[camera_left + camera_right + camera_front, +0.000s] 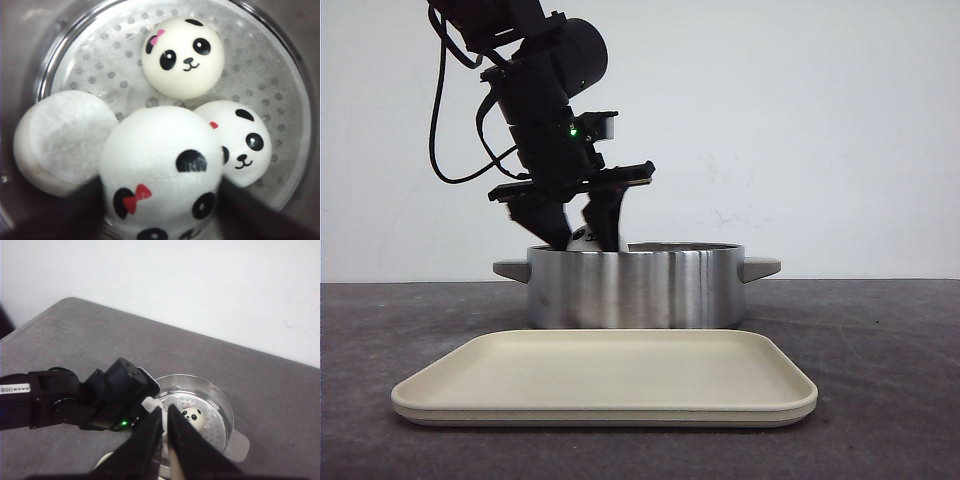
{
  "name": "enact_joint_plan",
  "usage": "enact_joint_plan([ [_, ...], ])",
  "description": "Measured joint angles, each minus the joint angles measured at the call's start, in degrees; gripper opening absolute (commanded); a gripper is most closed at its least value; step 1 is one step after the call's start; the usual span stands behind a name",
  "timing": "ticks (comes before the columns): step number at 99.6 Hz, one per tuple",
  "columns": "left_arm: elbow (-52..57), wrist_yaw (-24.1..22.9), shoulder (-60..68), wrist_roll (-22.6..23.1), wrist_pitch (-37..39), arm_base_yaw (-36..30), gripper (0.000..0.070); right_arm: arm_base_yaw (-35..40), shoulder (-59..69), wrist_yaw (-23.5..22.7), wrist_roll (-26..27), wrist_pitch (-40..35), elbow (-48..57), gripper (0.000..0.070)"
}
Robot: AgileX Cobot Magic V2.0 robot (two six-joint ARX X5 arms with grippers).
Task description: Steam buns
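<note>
Several white panda-face buns are in the steel steamer pot (650, 288). In the left wrist view my left gripper (160, 202) is opening around a bun with a red bow (160, 160), a dark finger on each side, letting it go among the others. A second bun (182, 55) and a third (242, 142) sit face up on the perforated insert (100, 65). Another bun (62, 142) lies tipped, its flat underside showing. From the front, the left gripper (586, 240) reaches down to the pot's rim with the bun (581, 238) just showing. My right gripper (166, 412) hangs shut and empty high above the pot.
A shallow beige tray (605, 378) lies in front of the pot, nothing on it. The pot has two side handles (762, 267). The left arm (75, 402) stretches across the grey table to the pot (222, 407). A white wall stands behind.
</note>
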Motion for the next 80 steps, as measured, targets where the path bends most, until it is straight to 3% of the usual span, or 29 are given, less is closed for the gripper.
enact_joint_plan([
  [41, 6.1, 0.0, 0.2, -0.5, -6.4, 0.3, 0.0596, -0.2, 0.0, 0.2, -0.3, 0.0, 0.0, 0.0009],
  [66, 8.3, 0.0, -6.2, -3.4, -8.8, 0.3, 0.0582, -2.7, 0.0, 0.1, -1.4, -0.1, -4.0, 0.0009],
  [70, 8.3, 0.0, -8.5, -3.4, -9.0, 0.3, 0.0567, -3.3, 0.0, 0.0, -1.5, -0.4, -5.6, 0.0009],
  [80, 8.3, 0.0, -14.8, -2.5, -10.6, 0.3, 0.0452, -4.3, 0.1, 0.0, -1.6, -0.5, -10.1, 0.0009],
])
